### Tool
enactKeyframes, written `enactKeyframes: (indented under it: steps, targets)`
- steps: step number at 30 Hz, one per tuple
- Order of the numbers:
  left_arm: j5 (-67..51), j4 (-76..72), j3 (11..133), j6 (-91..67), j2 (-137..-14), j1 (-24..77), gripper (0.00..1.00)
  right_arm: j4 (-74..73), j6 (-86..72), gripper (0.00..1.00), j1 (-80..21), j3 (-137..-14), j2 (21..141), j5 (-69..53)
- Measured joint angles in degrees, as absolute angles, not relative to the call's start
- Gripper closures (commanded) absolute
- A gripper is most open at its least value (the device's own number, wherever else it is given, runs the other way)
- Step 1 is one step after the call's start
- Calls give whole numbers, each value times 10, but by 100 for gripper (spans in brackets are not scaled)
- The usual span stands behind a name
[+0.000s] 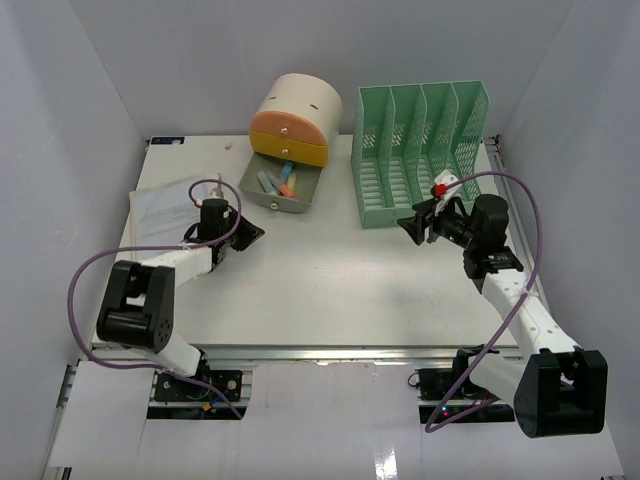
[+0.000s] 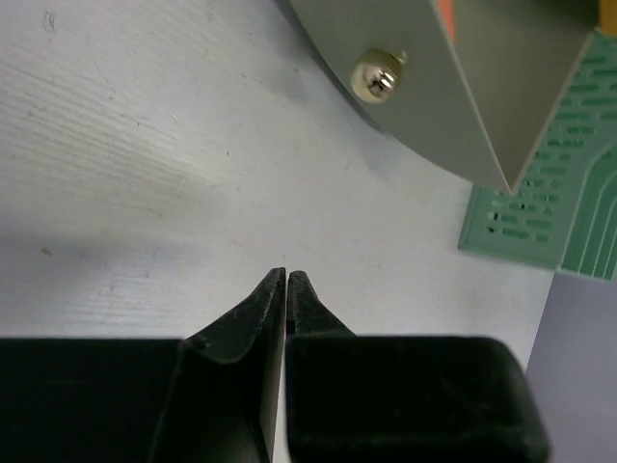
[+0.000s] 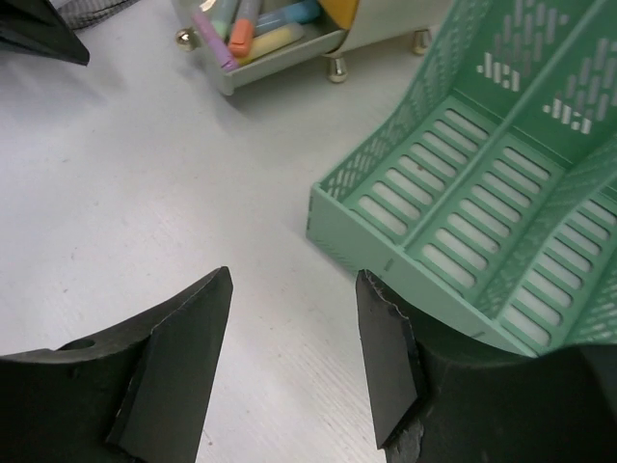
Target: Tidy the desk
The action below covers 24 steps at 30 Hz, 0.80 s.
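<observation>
The white desk (image 1: 320, 290) carries a small cream, orange and yellow drawer cabinet (image 1: 293, 118). Its grey bottom drawer (image 1: 281, 187) stands open with several coloured markers (image 3: 253, 29) in it. A green file rack (image 1: 420, 150) with several slots stands to its right. My left gripper (image 1: 245, 235) is shut and empty, low over the desk just left of the open drawer; its view shows the drawer front with a brass knob (image 2: 378, 75). My right gripper (image 1: 412, 228) is open and empty, above the desk at the rack's front left corner (image 3: 328, 217).
A stack of white papers (image 1: 160, 210) lies at the desk's left side under my left arm. A metal rail (image 1: 330, 352) runs along the front edge. White walls close in the back and both sides. Purple cables loop from both arms.
</observation>
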State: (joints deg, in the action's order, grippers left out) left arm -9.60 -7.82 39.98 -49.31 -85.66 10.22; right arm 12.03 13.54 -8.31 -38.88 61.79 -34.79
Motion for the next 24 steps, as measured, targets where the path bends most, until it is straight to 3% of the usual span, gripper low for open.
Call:
enactKeyframes:
  steps: [7, 24]
  targets:
    - [-66, -66, 488, -541, -988, 102, 86, 122, 125, 42, -52, -389, 604, -377]
    - [-40, -61, 624, -565, -1123, 108, 86, 117, 142, 42, -52, -389, 606, -388]
